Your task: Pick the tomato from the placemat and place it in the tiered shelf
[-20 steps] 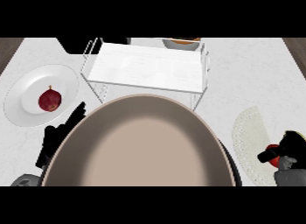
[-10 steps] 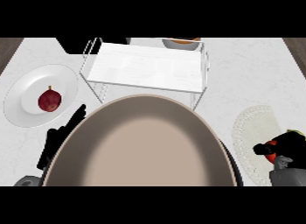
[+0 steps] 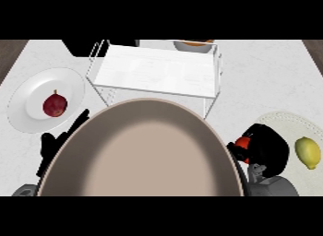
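My right hand (image 3: 266,147) is curled round the red tomato (image 3: 243,141), of which only a sliver shows at the hand's left side. It hovers at the left edge of the round pale placemat (image 3: 287,124). A yellow lemon (image 3: 308,152) lies on the placemat to the right of the hand. The white wire tiered shelf (image 3: 157,71) stands at the back centre, its top tier bare. My left hand (image 3: 58,138) rests at the lower left, fingers straight, partly hidden by the big beige rounded shape (image 3: 144,152).
A white plate (image 3: 31,99) at the left holds a dark red fruit (image 3: 54,104). A bowl with something orange (image 3: 194,44) sits behind the shelf, next to a black object (image 3: 82,47). The beige shape hides the near counter.
My right hand has moved left off the placemat with the tomato, uncovering the lemon. The left hand has stayed still.
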